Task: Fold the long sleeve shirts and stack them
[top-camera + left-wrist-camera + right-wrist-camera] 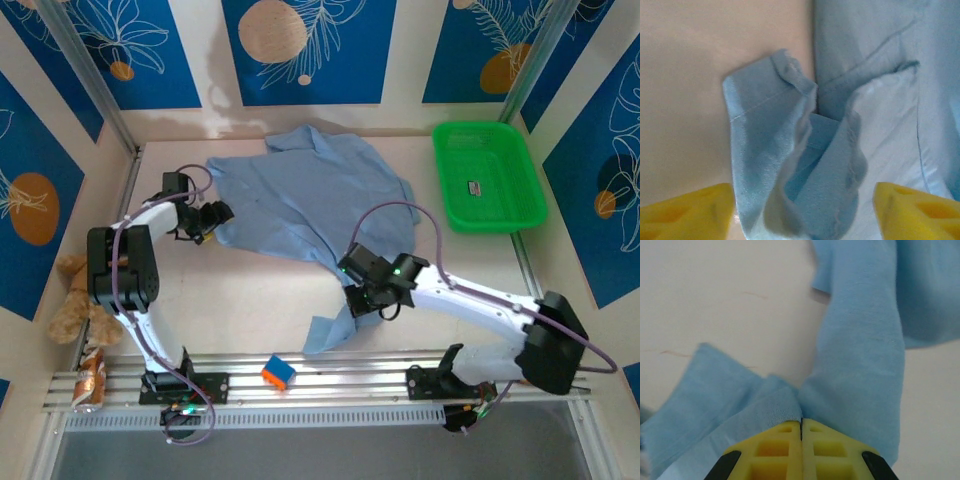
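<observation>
One long sleeve shirt (300, 190), light blue and crumpled, lies spread over the middle and back of the table. At its left edge is my left gripper (213, 217). In the left wrist view that gripper (802, 210) stands open, its yellow fingers (685, 212) either side of a raised fold of the shirt (790, 150), with gaps to the cloth. My right gripper (368, 298) is at the shirt's near side, shut on a sleeve (325, 328) that trails toward the front. In the right wrist view the cloth (860, 365) is pinched between the closed jaws of the right gripper (801, 421).
A green plastic basket (490, 175) stands at the back right. A teddy bear (75, 300) sits against the left wall with a can (92, 385) below it. An orange and blue block (279, 372) lies on the front rail. Bare table shows between the arms.
</observation>
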